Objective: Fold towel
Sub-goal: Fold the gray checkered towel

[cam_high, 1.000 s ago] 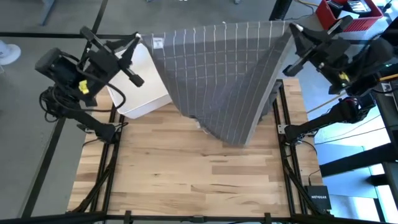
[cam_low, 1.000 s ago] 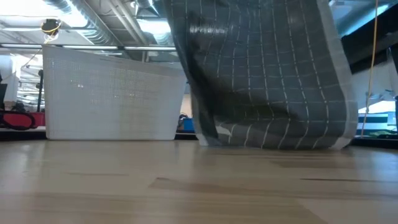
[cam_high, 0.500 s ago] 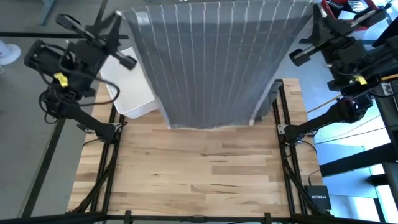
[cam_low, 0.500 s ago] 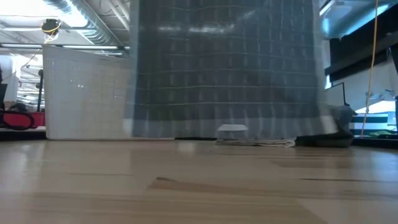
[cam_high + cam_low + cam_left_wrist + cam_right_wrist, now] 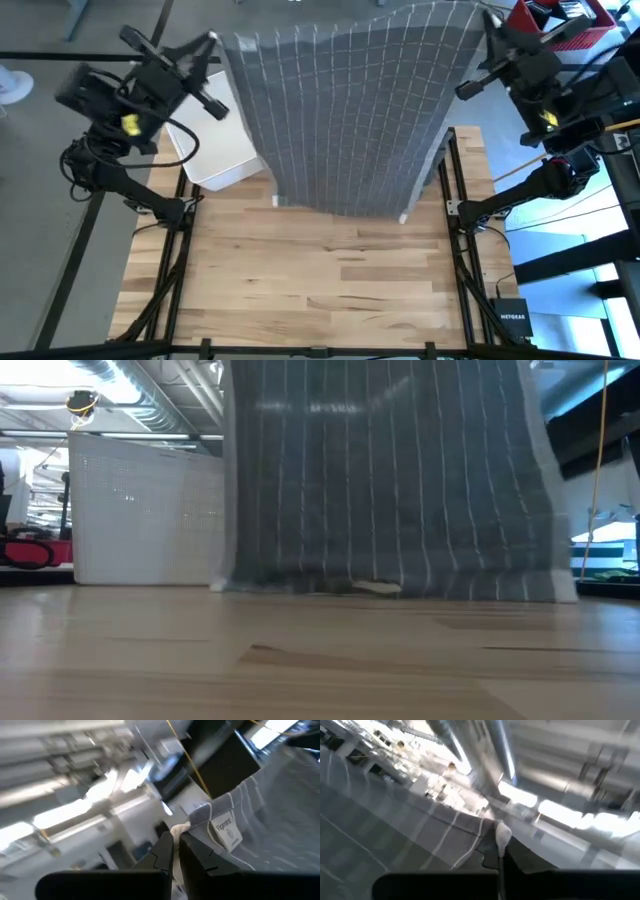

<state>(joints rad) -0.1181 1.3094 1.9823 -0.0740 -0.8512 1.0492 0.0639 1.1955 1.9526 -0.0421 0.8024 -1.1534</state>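
Towel [image 5: 350, 110] hangs spread, upper centre, both grippers' fingers clamped on its top corners: left [image 5: 222, 45], right [image 5: 480, 22]. Keep it taut and level while laying it onto the surface [image 5: 320, 290].

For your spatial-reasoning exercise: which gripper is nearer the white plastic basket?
Left. The left gripper hangs high up on the same side as the white plastic basket, pinching the grey checked towel; the right gripper holds the opposite corner.

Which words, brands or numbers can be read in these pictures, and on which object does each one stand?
"NETGEAR": on the small black box at the table's near right corner, high view.
"Figment", as far as it can be read: on the white tag sewn to the towel corner, left wrist view; the small mark under it is too blurred.
Nothing else can be read.
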